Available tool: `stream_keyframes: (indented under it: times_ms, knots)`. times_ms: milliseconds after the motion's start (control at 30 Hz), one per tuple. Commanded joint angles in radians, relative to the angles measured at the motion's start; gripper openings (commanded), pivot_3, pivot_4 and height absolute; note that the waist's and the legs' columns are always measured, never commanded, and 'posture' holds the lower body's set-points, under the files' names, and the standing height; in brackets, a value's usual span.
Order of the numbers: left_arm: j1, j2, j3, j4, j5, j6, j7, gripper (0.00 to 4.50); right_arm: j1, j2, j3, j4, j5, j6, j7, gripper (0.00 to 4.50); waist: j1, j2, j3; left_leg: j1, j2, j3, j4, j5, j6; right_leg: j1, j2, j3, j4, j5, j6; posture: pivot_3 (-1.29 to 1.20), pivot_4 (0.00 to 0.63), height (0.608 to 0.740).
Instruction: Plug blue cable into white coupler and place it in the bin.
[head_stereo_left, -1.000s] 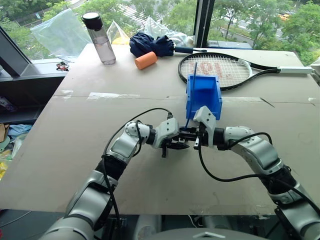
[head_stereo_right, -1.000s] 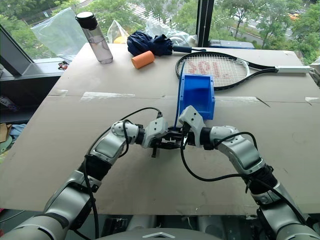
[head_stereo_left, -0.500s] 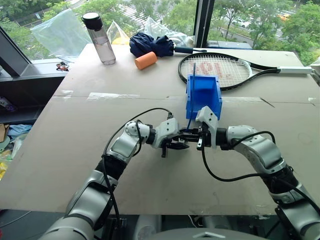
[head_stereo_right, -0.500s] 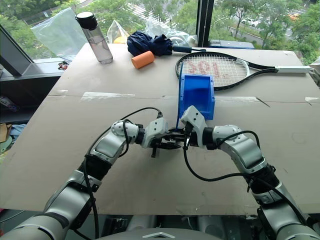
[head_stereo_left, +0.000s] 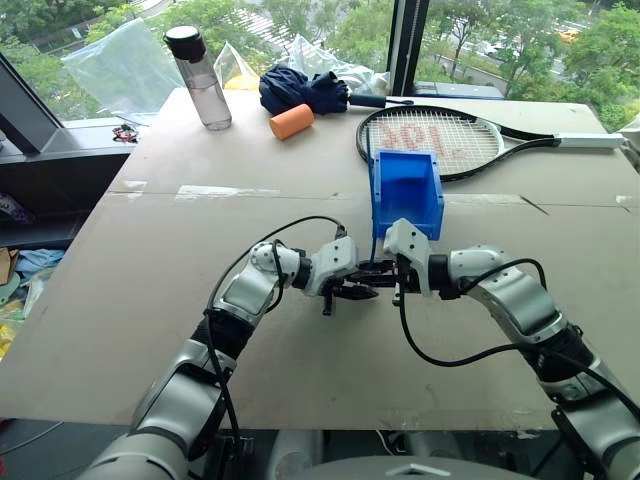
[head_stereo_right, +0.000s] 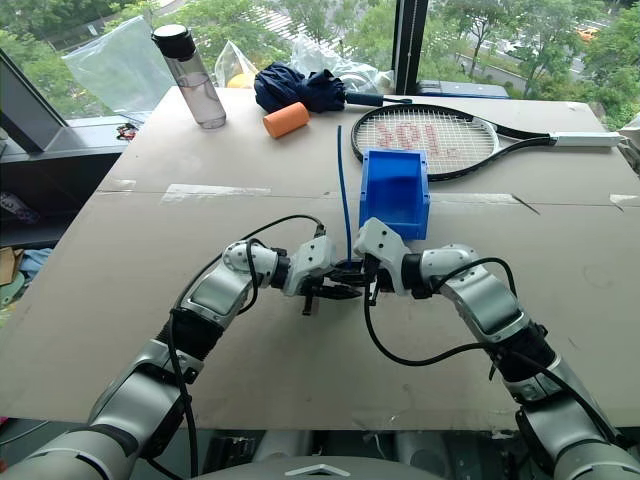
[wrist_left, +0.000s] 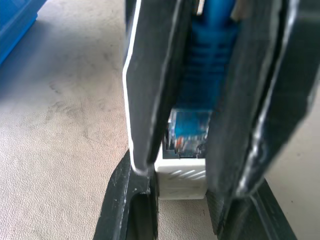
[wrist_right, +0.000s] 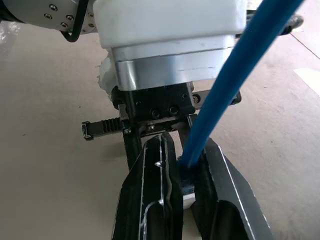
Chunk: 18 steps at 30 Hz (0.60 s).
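- Brown board table (head_stereo_left: 150, 260), taped seam across; windows behind, trees outside.
- Bottle (head_stereo_left: 198, 76), umbrella (head_stereo_left: 303, 88), orange roll (head_stereo_left: 292, 120), racket (head_stereo_left: 440, 138) at far edge.
- Bin (head_stereo_left: 407, 189) mid-table.
- Left gripper (head_stereo_left: 360, 282) clamped on coupler (wrist_left: 181, 175).
- Right gripper (head_stereo_left: 392, 280) clamped on cable (head_stereo_right: 344, 190), plug at coupler's mouth, cable standing up.

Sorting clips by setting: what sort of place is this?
Probably an office or lab upstairs: a worktable by big windows over treetops, strewn with a racket, bottle and umbrella.
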Motion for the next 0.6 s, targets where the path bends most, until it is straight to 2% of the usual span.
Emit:
stream_keyframes:
  times_ms: [33, 367, 600]
  knots:
    - [-0.017, 0.004, 0.005, -0.011, -0.004, -0.023, -0.030, 0.61, -0.013, -0.031, 0.034, 0.063, -0.052, 0.002, 0.048, 0.00, 0.000, 0.000, 0.000, 0.000, 0.000, 0.000, 0.000, 0.000, 0.000, 0.000, 0.000, 0.000, 0.000, 0.000, 0.000, 0.00, 0.150, 0.740]
    - [-0.013, 0.002, 0.005, -0.029, -0.005, -0.019, -0.024, 0.61, -0.043, -0.017, 0.109, 0.157, -0.120, -0.001, 0.105, 0.00, 0.000, 0.000, -0.001, 0.001, 0.000, 0.000, 0.000, 0.000, 0.000, 0.000, 0.000, 0.000, 0.002, 0.000, 0.000, 0.00, 0.150, 0.740]
    - [0.003, -0.006, 0.011, -0.049, -0.002, -0.013, -0.010, 0.61, -0.013, -0.013, 0.077, 0.145, -0.111, 0.001, 0.099, 0.00, 0.000, 0.000, -0.005, 0.004, 0.000, 0.000, 0.000, 0.000, 0.000, 0.001, 0.000, 0.000, 0.006, 0.000, 0.000, 0.00, 0.150, 0.740]
